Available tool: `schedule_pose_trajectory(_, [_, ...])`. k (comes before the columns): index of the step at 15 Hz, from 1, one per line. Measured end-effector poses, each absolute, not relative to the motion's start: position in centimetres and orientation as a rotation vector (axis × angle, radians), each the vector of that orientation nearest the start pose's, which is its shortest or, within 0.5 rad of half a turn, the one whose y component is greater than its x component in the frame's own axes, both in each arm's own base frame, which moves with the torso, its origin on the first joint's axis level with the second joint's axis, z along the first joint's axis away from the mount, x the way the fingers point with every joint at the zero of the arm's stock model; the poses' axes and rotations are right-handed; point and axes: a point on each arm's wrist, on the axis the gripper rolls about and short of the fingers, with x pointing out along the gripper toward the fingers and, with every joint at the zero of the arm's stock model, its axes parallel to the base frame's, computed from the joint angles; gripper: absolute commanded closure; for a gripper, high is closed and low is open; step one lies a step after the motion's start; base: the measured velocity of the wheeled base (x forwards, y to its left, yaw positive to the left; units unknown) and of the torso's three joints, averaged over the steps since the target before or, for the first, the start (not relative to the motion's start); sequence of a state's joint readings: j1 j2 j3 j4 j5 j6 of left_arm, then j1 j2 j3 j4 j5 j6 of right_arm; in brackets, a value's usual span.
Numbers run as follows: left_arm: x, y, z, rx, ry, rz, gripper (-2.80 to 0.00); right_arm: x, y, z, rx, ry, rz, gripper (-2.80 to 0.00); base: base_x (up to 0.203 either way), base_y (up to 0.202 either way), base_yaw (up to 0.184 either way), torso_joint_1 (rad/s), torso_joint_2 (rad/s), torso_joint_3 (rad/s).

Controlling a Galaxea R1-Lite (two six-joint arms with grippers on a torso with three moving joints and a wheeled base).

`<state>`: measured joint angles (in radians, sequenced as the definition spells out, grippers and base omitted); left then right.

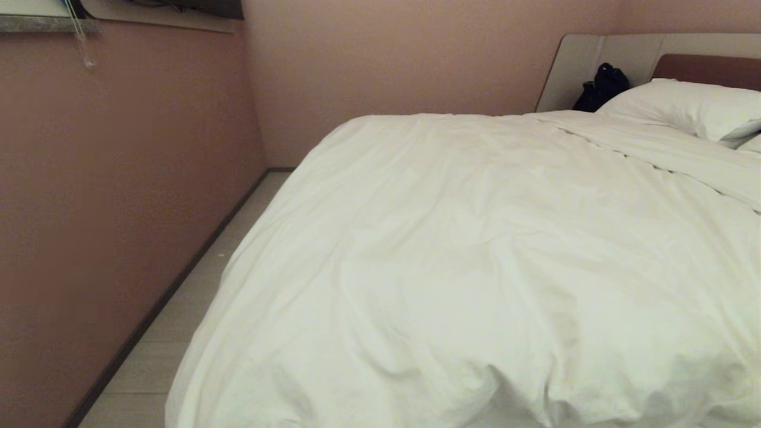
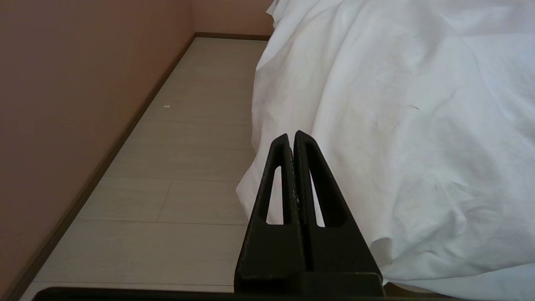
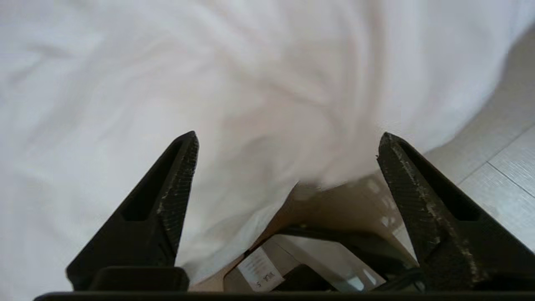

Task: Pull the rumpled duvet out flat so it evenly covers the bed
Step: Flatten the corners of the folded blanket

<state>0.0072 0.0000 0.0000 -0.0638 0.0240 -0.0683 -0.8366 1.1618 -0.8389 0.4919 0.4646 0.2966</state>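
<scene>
Right tool [image 3: 288,144] gapes wide and empty over the duvet [image 1: 475,267] edge at 6 o'clock on the bed [image 1: 600,65]. Left tool [image 2: 292,136] is pinched closed, empty, at 7 o'clock beside the duvet.

Your left tool [image 2: 292,136] – matte black, tapered fingers with triangular cut-outs | your right tool [image 3: 288,142] – black, cross-hatched pads [image 3: 184,184] flecked with pale wear.
</scene>
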Motion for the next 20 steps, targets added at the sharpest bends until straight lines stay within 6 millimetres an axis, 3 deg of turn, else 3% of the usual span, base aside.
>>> schedule_pose_trajectory(4, [-2.3, 0.0, 8.2, -0.069, -0.064, 0.029, 0.00, 9.2, -8.7, 22.0, 0.816, 0.689, -0.428, 0.00, 0.000, 0.000, 0.000, 0.000, 0.00, 0.000])
schedule_pose_trajectory(7, [-2.3, 0.0, 8.2, -0.069, -0.065, 0.029, 0.00, 9.7, -9.2, 21.5, 0.838, 0.773, -0.416, 0.00, 0.000, 0.000, 0.000, 0.000, 0.00, 0.000])
schedule_pose_trajectory(10, [-2.3, 0.0, 8.2, -0.069, -0.065, 0.029, 0.00, 11.4, -11.3, 20.5, 0.890, 0.840, -0.426, 0.00, 0.000, 0.000, 0.000, 0.000, 0.00, 0.000])
schedule_pose_trajectory(15, [-2.3, 0.0, 8.2, -0.069, -0.065, 0.029, 0.00, 14.0, -16.0, 17.3, 0.970, 0.903, -0.479, 0.00, 0.000, 0.000, 0.000, 0.000, 0.00, 0.000])
schedule_pose_trajectory(20, [-2.3, 0.0, 8.2, -0.069, -0.065, 0.029, 0.00, 15.0, -19.1, 11.8, 1.009, 0.997, -0.550, 0.00, 0.000, 0.000, 0.000, 0.000, 0.00, 0.000])
